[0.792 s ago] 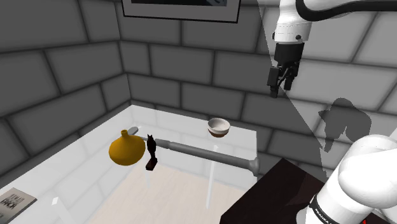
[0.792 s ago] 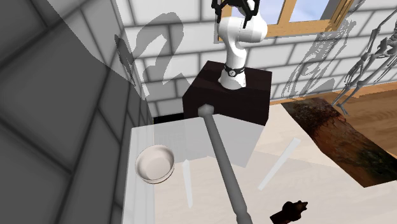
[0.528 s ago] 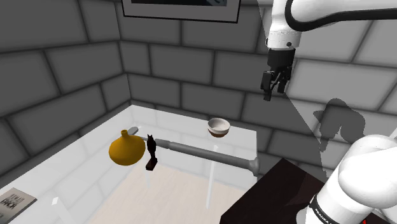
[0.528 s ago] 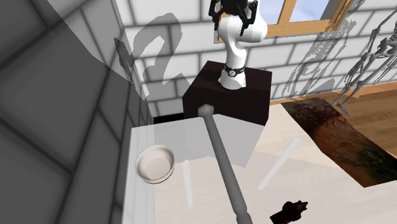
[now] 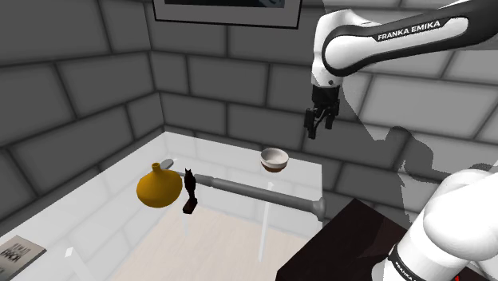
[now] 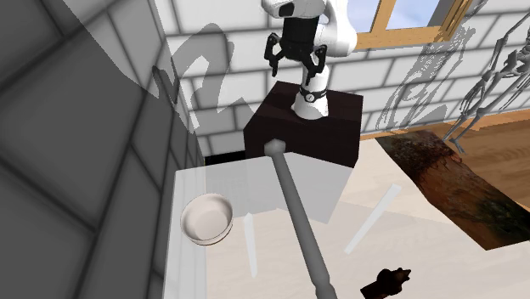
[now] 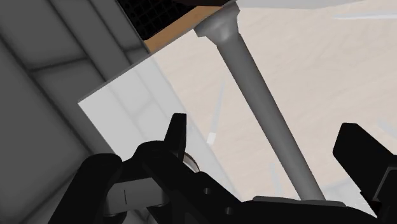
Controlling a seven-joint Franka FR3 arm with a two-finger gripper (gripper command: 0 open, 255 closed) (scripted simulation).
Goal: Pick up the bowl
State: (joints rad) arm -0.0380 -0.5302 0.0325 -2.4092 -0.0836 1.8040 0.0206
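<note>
Shoulder view: a white surface [image 5: 215,156] carries a long grey rod [image 5: 255,191], and the white arm [image 5: 383,38] reaches in high above that rod. An ochre vase [image 5: 157,188] lies at the rod's end away from its knob. The bowl [image 5: 274,159], white with a brown base, sits just behind the rod. The hand [image 5: 318,132] hangs well above the rod, fingers apart. A small dark figurine [image 5: 190,190] stands against the rod, beside the vase.

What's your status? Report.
End effector open, empty, high. Bowl upright, untouched. Grey bar beside it, not touching.

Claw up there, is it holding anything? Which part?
Nothing is held. The claw hangs open in the air, well clear of the bowl.
</note>
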